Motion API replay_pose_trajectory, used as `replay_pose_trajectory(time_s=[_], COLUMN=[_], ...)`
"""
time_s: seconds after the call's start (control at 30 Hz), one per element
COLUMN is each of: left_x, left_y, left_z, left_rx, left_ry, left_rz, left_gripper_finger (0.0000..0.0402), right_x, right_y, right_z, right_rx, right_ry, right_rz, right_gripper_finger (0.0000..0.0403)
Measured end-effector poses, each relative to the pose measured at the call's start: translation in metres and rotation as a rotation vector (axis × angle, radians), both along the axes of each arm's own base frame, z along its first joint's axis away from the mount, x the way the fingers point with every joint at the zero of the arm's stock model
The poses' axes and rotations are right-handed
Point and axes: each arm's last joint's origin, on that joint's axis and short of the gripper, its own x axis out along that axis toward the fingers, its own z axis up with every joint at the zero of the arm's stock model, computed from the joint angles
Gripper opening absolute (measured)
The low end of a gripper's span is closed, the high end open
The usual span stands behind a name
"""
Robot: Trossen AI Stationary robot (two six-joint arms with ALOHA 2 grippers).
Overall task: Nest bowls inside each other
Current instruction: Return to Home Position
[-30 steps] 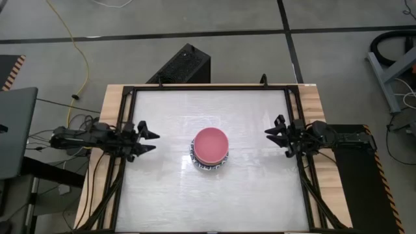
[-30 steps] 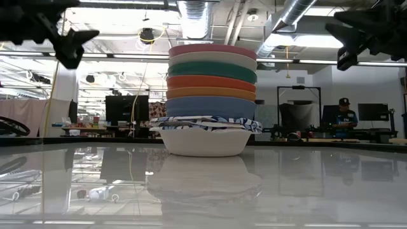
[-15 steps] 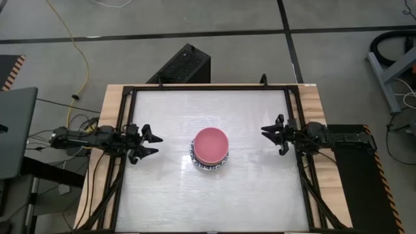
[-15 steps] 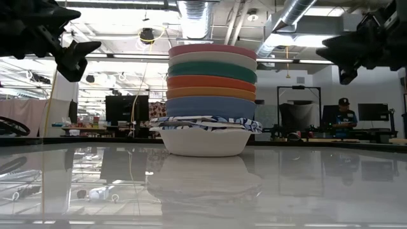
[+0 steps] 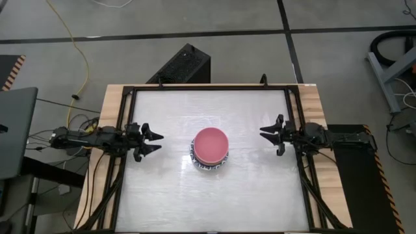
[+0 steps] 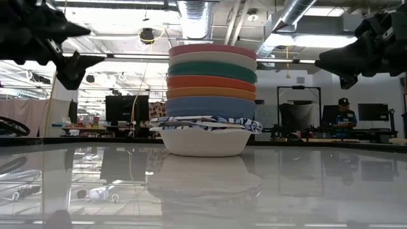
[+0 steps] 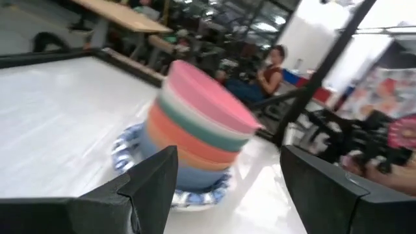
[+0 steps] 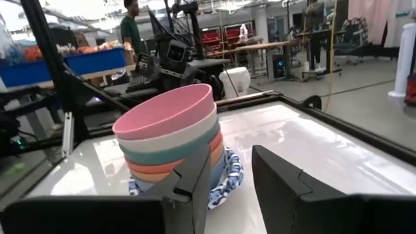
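Observation:
The bowls (image 5: pixel 210 146) stand nested in one stack at the table's middle. In the low view the stack (image 6: pixel 212 95) shows a pink bowl on top, then cream, green, orange and blue, and white bowls with blue patterned rims below. The lowest white bowl (image 6: pixel 203 143) rests by its base on the table. My left gripper (image 5: pixel 158 142) hovers open to the stack's left, pointing level at it. My right gripper (image 5: pixel 268 139) hovers open to the stack's right, also level. Both wrist views look at the stack (image 7: pixel 195 133) (image 8: pixel 172 140) between empty fingers.
A black frame rail (image 5: pixel 208 88) runs round the white tabletop (image 5: pixel 214 201). A black box (image 5: pixel 182 65) sits beyond the far edge and a laptop (image 5: pixel 16 130) off the left side. People (image 6: pixel 344 114) show in the room behind.
Both grippers have sunk a little. My left gripper has also crept slightly toward the stack. My right gripper has turned a little, its fingertips now nearer the stack. The bowls have not moved.

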Motion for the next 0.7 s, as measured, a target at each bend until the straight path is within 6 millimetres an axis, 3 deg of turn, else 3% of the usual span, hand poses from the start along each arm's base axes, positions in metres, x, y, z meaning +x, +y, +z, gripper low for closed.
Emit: replay_pose_trajectory(time_s=[0.27, 0.7], left_x=[0.001, 0.001], left_y=[0.004, 0.012], left_z=[-0.006, -0.006], left_rx=[0.034, 0.093], left_ry=[0.061, 0.065], left_rz=[0.109, 0.036], left_gripper_finger=[0.0261, 0.0261], right_x=[0.000, 0.003], right_y=[-0.001, -0.010], right_z=[-0.001, -0.006], right_rx=[-0.085, -0.044], right_ry=[0.019, 0.082], right_rz=[-0.023, -0.107], right_gripper_finger=[0.0134, 0.0134])
